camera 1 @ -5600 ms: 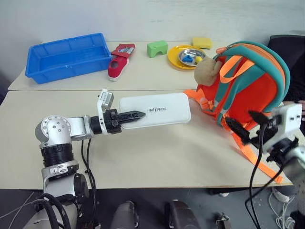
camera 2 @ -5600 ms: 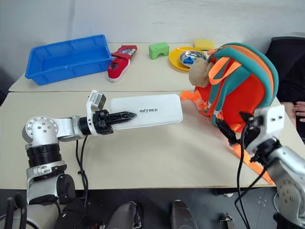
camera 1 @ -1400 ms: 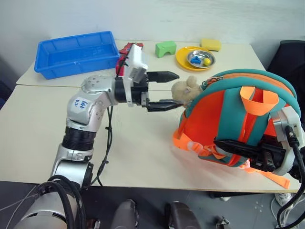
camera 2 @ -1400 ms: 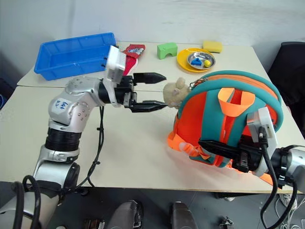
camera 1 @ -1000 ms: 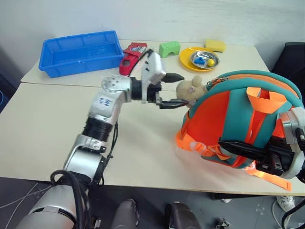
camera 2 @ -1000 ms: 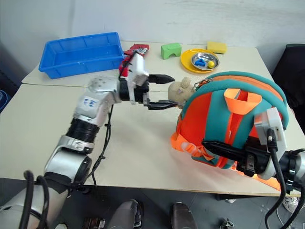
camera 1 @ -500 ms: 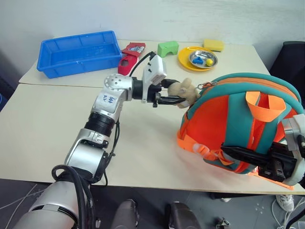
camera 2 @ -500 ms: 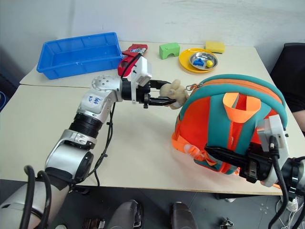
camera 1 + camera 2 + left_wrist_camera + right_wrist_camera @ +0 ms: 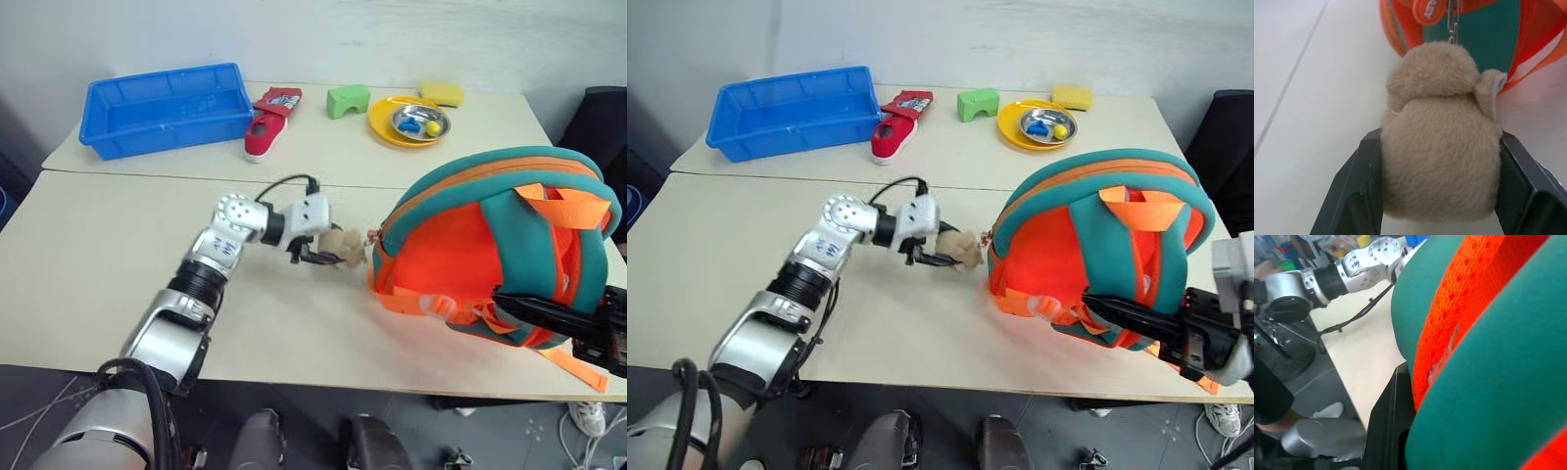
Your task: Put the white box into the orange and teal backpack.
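Hidden box: we cannot find the white box on the tabletop (image 9: 88, 255) in either head view; whether it sits inside the backpack (image 9: 470, 255) cannot be told, since the bag's opening is not visible.
Backpack: it lies at the tabletop's right near edge, back panel and teal straps facing us, its right side within the frame.
Right end effector (image 9: 1136, 315): its black fingers (image 9: 1117, 311) press along the backpack's lower strap; the right wrist view shows one finger (image 9: 1388, 431) tight against teal and orange fabric. We read it as clenched on the backpack, though the second finger is covered.
Left end effector (image 9: 328, 257): grasping the plush toy (image 9: 1442, 132), one finger (image 9: 1354, 196) on each flank, as the left wrist view shows; the toy hangs by a metal clip (image 9: 1452, 22) from the bag.
Background: blue bin (image 9: 162, 106), red shoe (image 9: 266, 132), green block (image 9: 349, 99), yellow plate (image 9: 411, 122) and yellow sponge (image 9: 442, 93) stand on the far tabletop, well apart from the bag; the plate's small contents are too small to name.
Change, left arm: half a second ago it held the toy raised; now arm and toy are low, just over the tabletop.
Change, backpack: it has tipped further toward the right.
Change, box: several seconds ago it lay on the tabletop under the left end effector; it is gone from there.
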